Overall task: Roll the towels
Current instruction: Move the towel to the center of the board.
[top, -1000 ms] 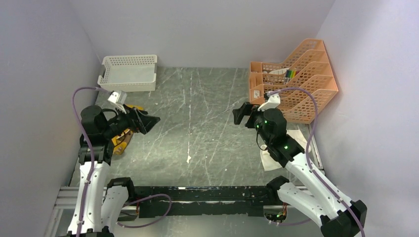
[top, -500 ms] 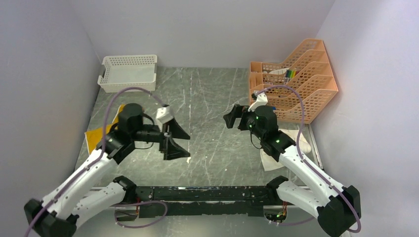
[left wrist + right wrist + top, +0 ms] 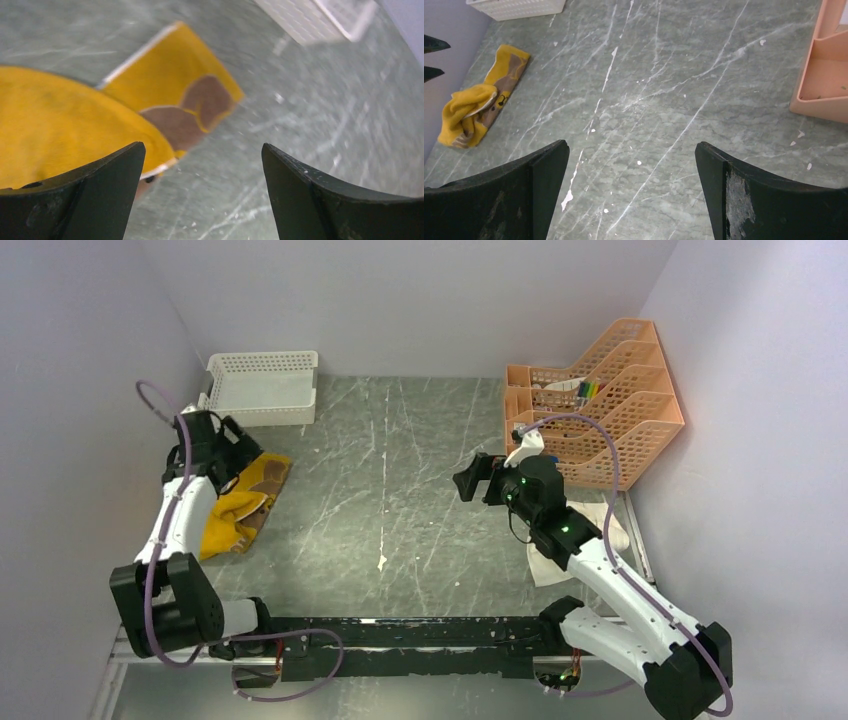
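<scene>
The mustard-yellow towel [image 3: 245, 502] with brown marks lies at the table's left edge, its near half bunched up and its far end flat. My left gripper [image 3: 243, 447] hovers open over that far end, and in the left wrist view the towel [image 3: 165, 85] sits ahead and left of the empty gap between the fingers [image 3: 202, 150]. The cream towel [image 3: 612, 530] lies flat at the right, mostly hidden under my right arm. My right gripper [image 3: 468, 478] hangs open above bare table [image 3: 631, 147], with the yellow towel [image 3: 479, 105] far off to its left.
A white lattice basket [image 3: 262, 387] stands at the back left, just beyond the yellow towel. An orange file organizer [image 3: 600, 405] stands at the back right, close behind my right gripper. Grey walls close in the left, back and right sides.
My left arm swung from the middle of the table back to the far left, over the yellow towel's far end. The right arm barely moved. Both grippers stayed open.
</scene>
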Tool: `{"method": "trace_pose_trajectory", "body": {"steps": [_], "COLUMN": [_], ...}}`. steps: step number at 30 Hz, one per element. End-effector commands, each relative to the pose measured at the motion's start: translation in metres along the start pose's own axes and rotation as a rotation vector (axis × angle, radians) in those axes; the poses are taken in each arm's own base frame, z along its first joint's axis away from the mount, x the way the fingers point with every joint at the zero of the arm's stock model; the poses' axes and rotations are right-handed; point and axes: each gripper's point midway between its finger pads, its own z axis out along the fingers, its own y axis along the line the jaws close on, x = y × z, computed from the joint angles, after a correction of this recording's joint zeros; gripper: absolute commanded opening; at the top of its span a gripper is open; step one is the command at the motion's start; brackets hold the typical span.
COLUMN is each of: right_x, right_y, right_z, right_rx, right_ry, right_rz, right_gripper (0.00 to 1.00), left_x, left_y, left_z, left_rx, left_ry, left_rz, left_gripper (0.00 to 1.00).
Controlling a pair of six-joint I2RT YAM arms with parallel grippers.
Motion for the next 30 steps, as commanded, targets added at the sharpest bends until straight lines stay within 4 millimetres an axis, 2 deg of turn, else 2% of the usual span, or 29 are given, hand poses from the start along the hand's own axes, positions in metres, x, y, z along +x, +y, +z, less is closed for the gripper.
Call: {"method": "trace_pose_trajectory", "body": {"steps": [1, 5, 9, 12, 14, 15, 16, 17, 19, 21, 23, 26, 28, 30], "right_x": [0.011, 0.019, 0.026, 0.03, 0.033, 0.035, 0.036, 0.038, 0.042, 0.044, 0.044, 0.041, 0.036, 0.033], "right_y": [-0.002, -0.002, -0.004, -0.008, -0.011, -0.012, -0.012, -0.012, -0.012, -0.012, -0.011, -0.011, -0.012, -0.014], "right_z": [-0.005, -0.005, -0.007, -0.01, -0.011, -0.011, -0.011, -0.011, -0.009, -0.007, -0.006, -0.006, -0.008, -0.013], "right_rx": [-0.001, -0.026, -0.023, -0.021, -0.011, -0.009, -0.01, -0.013, -0.019, -0.02, -0.024, -0.021, -0.007, 0.004], "right_ry": [0.036, 0.05, 0.077, 0.077, 0.081, 0.084, 0.086, 0.088, 0.095, 0.103, 0.108, 0.097, 0.082, 0.071], "right_rz": [-0.03, -0.046, -0.067, -0.081, -0.085, -0.085, -0.084, -0.083, -0.081, -0.078, -0.076, -0.075, -0.076, -0.08], "right_gripper": [1.0, 1.0, 1.0, 1.0, 1.0, 1.0, 1.0, 1.0, 1.0, 1.0, 1.0, 1.0, 1.0, 1.0], "left_x": [-0.013, 0.005, 0.03, 0.048, 0.058, 0.064, 0.07, 0.074, 0.082, 0.094, 0.126, 0.166, 0.183, 0.19], "left_y": [0.045, 0.072, 0.082, 0.08, 0.071, 0.06, 0.048, 0.03, -0.018, -0.084, -0.148, -0.224, -0.249, -0.25], "left_z": [0.018, 0.06, 0.094, 0.105, 0.109, 0.112, 0.115, 0.117, 0.114, 0.1, 0.084, 0.054, 0.036, 0.032], "left_rx": [-0.176, -0.328, -0.373, -0.311, -0.253, -0.202, -0.145, -0.067, 0.104, 0.255, 0.366, 0.514, 0.571, 0.574], "left_ry": [-0.057, 0.042, 0.154, 0.154, 0.158, 0.171, 0.189, 0.21, 0.215, 0.189, 0.249, 0.322, 0.318, 0.323], "left_rz": [-0.214, -0.216, -0.21, -0.225, -0.216, -0.203, -0.179, -0.151, -0.062, 0.105, 0.278, 0.449, 0.499, 0.497], "left_gripper": [0.98, 0.98, 0.99, 0.88, 0.71, 0.55, 0.18, 0.08, 0.07, 0.07, 0.07, 0.07, 0.07, 0.07]}}
